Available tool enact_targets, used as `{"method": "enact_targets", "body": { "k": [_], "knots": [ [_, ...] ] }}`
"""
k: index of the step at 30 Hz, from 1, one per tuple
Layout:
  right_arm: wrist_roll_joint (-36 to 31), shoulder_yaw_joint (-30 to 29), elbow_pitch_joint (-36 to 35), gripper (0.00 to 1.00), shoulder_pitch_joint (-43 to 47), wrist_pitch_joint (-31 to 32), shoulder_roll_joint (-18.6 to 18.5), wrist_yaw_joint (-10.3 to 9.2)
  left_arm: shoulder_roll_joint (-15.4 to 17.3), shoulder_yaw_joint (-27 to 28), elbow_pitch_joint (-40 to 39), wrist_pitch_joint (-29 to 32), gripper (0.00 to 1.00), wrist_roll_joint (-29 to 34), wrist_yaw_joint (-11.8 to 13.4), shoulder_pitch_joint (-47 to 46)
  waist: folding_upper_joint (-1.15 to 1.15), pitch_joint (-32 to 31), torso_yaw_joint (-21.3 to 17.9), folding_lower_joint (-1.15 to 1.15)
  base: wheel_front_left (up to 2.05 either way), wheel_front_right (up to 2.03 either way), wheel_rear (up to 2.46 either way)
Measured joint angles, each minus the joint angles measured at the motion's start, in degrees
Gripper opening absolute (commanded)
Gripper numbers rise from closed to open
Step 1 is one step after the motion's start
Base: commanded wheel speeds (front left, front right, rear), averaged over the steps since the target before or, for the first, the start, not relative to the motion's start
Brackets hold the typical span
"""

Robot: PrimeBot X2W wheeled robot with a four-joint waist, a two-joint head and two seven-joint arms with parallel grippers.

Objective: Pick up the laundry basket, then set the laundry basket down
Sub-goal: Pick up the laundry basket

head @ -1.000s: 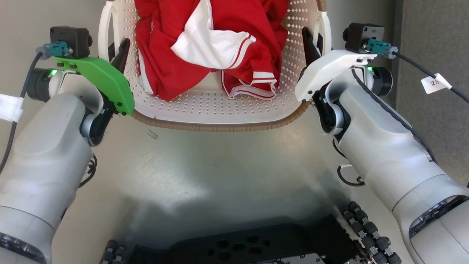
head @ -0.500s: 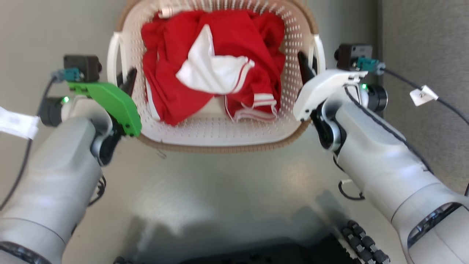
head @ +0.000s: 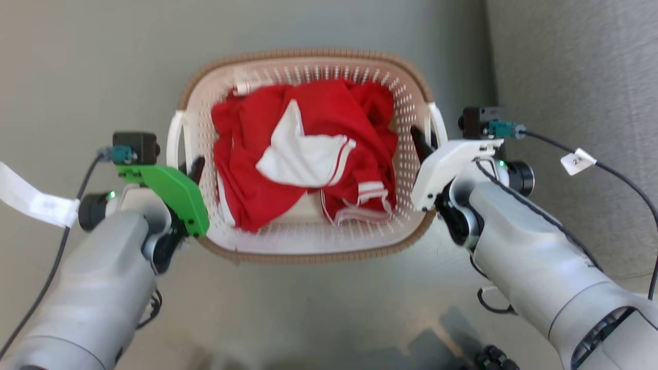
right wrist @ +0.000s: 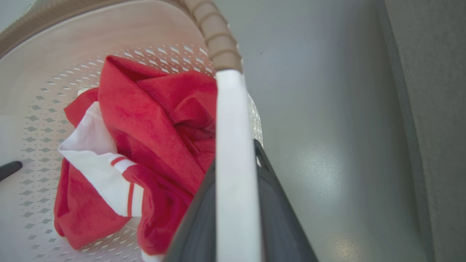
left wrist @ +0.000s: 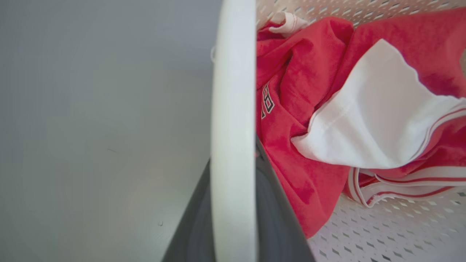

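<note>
**Gripped at both sides**

The laundry basket [head: 308, 255] lies between the arms over the grey floor [head: 103, 61], with red-and-white clothing [head: 247, 205] inside. The left gripper [head: 190, 168] has its fingers [left wrist: 280, 225] clenched on the left handle [head: 175, 136]. The right gripper [head: 420, 143] clasps the right handle [head: 438, 121] (I cannot tell whether the basket touches the floor).

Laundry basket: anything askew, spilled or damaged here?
Nothing stands out. The laundry basket looks intact, the red clothes lie inside it, and the left gripper and right gripper hold its two sides.
</note>
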Motion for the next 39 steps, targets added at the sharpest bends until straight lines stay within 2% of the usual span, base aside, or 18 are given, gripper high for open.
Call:
{"method": "enact_targets", "body": {
  "k": [18,31,39],
  "knots": [
    [5.70,4.03,3.38,0.00,7.15,7.49,-0.13,3.49,-3.60,-1.48,5.10,5.21,0.00,-3.90,-0.07,8.30,0.00,-14.81,-0.86,0.00,0.00,0.00,0.00],
    [8.50,5.88,6.12,0.00,13.54,10.68,-0.24,4.93,-7.16,-2.76,9.05,9.11,0.00,-5.68,-0.07,13.64,0.00,-24.76,-0.95,-0.01,0.00,0.00,0.00],
    [9.07,6.71,6.44,0.00,15.02,12.39,-0.22,5.38,-8.15,-2.58,10.99,10.05,0.00,-6.35,-0.07,15.07,0.00,-30.11,-0.64,0.00,0.00,0.00,0.00]
  ]
}}
